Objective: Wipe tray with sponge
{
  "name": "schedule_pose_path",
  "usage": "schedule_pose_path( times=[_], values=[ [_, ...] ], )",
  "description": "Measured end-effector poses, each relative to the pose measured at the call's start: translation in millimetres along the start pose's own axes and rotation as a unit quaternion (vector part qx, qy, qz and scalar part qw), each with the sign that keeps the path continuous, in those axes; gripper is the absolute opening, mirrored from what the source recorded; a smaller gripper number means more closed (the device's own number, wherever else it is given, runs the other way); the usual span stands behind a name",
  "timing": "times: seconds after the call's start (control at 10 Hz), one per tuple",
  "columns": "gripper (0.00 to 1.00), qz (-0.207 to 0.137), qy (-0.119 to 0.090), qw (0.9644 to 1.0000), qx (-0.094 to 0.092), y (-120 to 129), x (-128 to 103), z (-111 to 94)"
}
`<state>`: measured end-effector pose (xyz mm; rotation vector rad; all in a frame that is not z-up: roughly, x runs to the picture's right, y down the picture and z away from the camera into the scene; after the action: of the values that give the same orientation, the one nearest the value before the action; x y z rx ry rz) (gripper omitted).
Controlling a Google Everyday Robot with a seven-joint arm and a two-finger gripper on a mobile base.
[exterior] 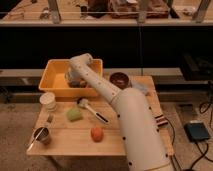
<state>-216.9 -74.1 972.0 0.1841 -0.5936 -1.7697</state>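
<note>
While I watched the feed, the arm reached over the wooden table (115, 142) and bent down into the tray (52, 82), the big yellow-orange bin at the table's back left corner. Its gripper (75, 80) sat low inside the bin, close to the near wall, with its jaws still partly open. A dark grey-blue patch showed right at the fingertips against the tray floor, and I took that for the sponge (79, 82), pinched in the jaws and pressed to the bottom, though the arm's wrist covered much of it and I could not make out its edges. By my reading the task was in its wiping stage: the pad was already picked up and down on the tray, so the fetching part was done. What I could not judge was how much of the floor had been covered; no streak or wet mark showed on the plastic. The left part of the bin looked untouched to me, so I expected strokes were left to make there, then a lift out. Other things stood apart on the table: a white cup (48, 100), a green lump (74, 114), a dish brush (91, 110), an orange fruit (96, 133) and a dark bowl (119, 79).
</note>
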Motion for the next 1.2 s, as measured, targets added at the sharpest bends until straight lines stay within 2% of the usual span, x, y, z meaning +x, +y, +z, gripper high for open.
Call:
schedule_pose_path(
  times=[0.3,0.6,0.7,0.8,1.0,1.2],
  values=[
    [0.20,-0.004,0.004,1.0000,0.004,-12.1,20.1,6.7],
    [0.20,-0.022,0.002,0.9995,0.020,-63.4,38.6,28.4],
    [0.20,-0.037,0.001,0.9989,0.029,-90.5,41.6,35.5],
    [0.20,-0.049,0.000,0.9983,0.032,-106.7,41.1,38.6],
    [0.20,-0.057,-0.002,0.9978,0.034,-116.1,36.3,39.0],
    [0.20,-0.056,-0.010,0.9978,0.033,-114.0,24.7,38.9]
  ],
)
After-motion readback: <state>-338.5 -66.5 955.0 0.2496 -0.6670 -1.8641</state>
